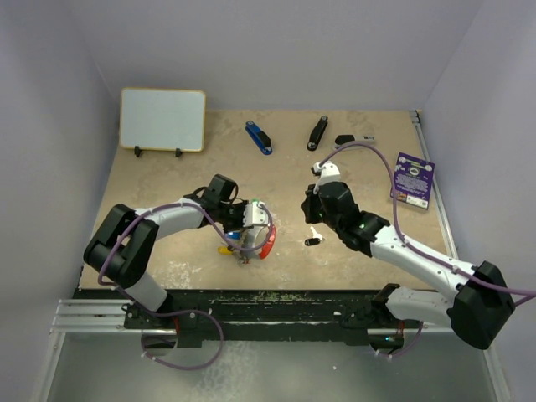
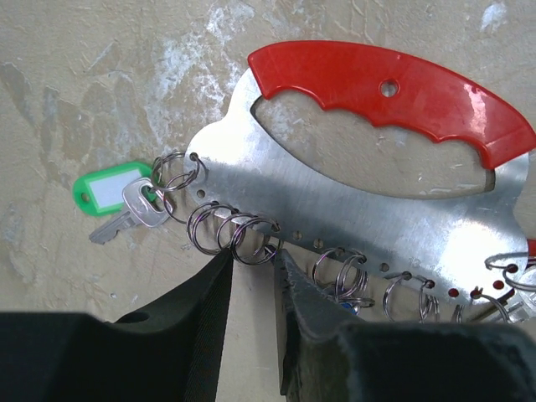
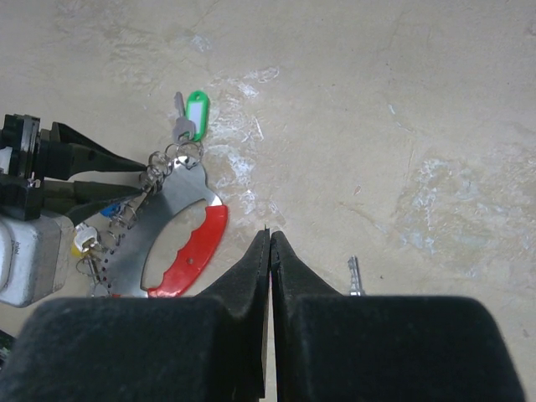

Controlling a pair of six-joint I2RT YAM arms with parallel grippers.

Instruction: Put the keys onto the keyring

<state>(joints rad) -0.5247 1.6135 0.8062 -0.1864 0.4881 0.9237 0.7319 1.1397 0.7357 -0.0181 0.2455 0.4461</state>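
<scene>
We seem to be between keys: the left jaws are closing on the edge of the keyring (image 2: pixel 352 209), low at the bench (image 2: pixel 84 67) with one green-tagged key (image 2: pixel 126 205) hanging on it, and the right jaws, shut and empty, must next open over the loose key (image 3: pixel 355 275).

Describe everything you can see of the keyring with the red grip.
The keyring is a flat, shiny silver metal plate with a curved red plastic grip above a large cut-out. Small holes along its other edge carry split rings; one holds a green-tagged key. The left claw appears to be closing on its ringed edge, over the beige table.
</scene>
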